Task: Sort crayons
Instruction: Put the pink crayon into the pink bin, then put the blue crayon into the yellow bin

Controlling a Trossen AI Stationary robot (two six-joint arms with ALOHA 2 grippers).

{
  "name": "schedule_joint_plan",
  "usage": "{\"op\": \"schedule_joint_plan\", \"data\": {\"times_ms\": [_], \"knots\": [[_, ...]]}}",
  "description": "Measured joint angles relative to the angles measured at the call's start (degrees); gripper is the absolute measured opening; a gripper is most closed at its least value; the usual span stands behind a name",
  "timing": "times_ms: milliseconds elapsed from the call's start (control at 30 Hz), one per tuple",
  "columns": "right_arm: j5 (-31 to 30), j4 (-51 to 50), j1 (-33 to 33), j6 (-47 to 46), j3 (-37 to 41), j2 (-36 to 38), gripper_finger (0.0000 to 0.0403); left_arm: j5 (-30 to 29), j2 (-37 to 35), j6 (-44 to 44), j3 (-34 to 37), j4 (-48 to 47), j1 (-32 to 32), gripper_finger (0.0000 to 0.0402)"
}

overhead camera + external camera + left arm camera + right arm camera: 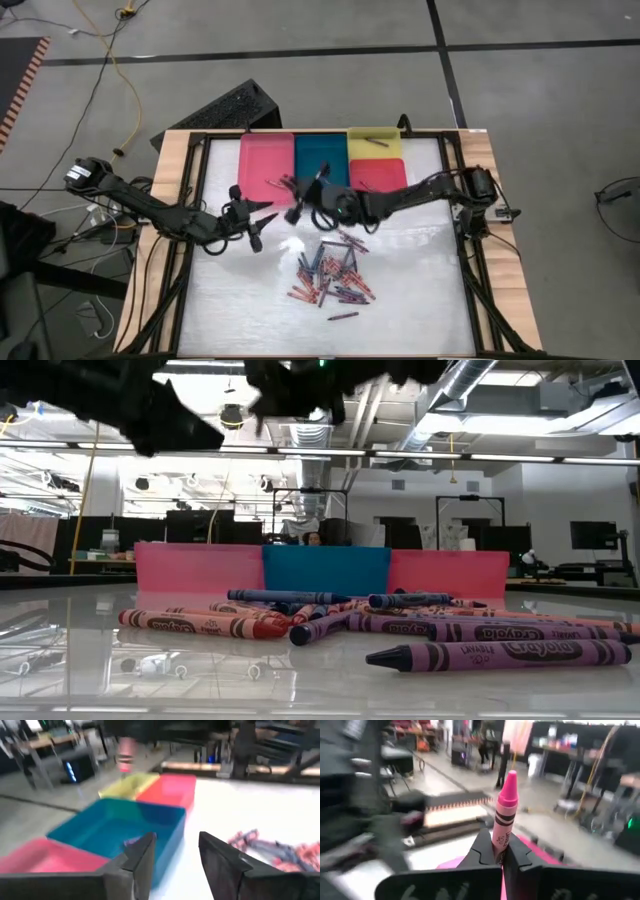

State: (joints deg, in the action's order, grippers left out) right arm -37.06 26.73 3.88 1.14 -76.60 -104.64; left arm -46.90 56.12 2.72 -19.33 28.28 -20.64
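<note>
Two grippers hang over the desk (pixel 420 300): the right gripper (pixel 296 212) has its fingers clenched on a pink crayon (pixel 504 812), above the near edge of the pink tray (pixel 266 160) — the left gripper (pixel 257 233), just to its left, has fingers parted and empty. Most crayons (pixel 330 274) lie heaped mid-desk — one rests in the yellow tray (pixel 374 142).

Four plastic trays stand at the far side of the table (pixel 420 300). The pink tray (pixel 262 160) touches the teal tray (pixel 321 155); the yellow tray (pixel 385 148) is behind the red tray (pixel 378 176).
</note>
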Motion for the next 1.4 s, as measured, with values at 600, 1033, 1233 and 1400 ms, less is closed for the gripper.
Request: {"op": "schedule_joint_plan", "data": {"times_ms": [600,1033,1233,1400], "knots": [[14.91,3.78,-10.84,-19.29,-1.79,-14.91,0.003,6.15,0.0,8.59,0.01,-9.66,-0.02,0.0149],[16.33,0.33,-11.15,-17.32,-1.77,-14.97,0.0111,7.83,0.0,9.13,0.01,-10.16,-0.02,0.0151],[17.86,-4.76,-10.99,-13.77,-1.74,-6.4,0.0136,12.25,0.02,9.16,0.01,-12.7,-0.02,0.0151],[17.85,-16.34,-9.61,-9.08,-1.77,6.03,0.0137,13.77,0.02,9.16,0.01,-12.68,-0.02,0.0151]]}}
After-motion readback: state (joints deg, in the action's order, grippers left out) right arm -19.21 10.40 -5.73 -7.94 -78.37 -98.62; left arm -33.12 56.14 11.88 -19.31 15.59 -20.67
